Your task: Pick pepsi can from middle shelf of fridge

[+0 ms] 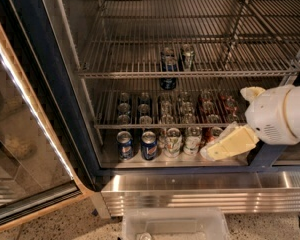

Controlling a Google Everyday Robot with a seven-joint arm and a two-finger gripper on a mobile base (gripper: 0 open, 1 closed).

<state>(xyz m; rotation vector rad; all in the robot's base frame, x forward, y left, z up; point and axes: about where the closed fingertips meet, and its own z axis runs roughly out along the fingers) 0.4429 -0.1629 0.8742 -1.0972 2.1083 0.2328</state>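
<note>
The fridge (50, 84) stands open, showing chrome wire racks. On the middle shelf (115, 75) the dark blue pepsi can (169, 60) stands near the centre, with a second can (187, 55) just to its right. My gripper (229, 144), cream-coloured on a white arm (280, 114), hangs low at the right. It is in front of the lower cans, well below and to the right of the pepsi can, and touches neither can nor shelf.
Beneath the lower rack (170, 126) stand several rows of cans. On the fridge floor stand two blue cans (136, 145), white-and-green cans (182, 141) and a red can (212, 134). The glass door (20, 134) is open at left. A clear plastic bin (175, 226) sits on the ground below the ribbed steel base (190, 194).
</note>
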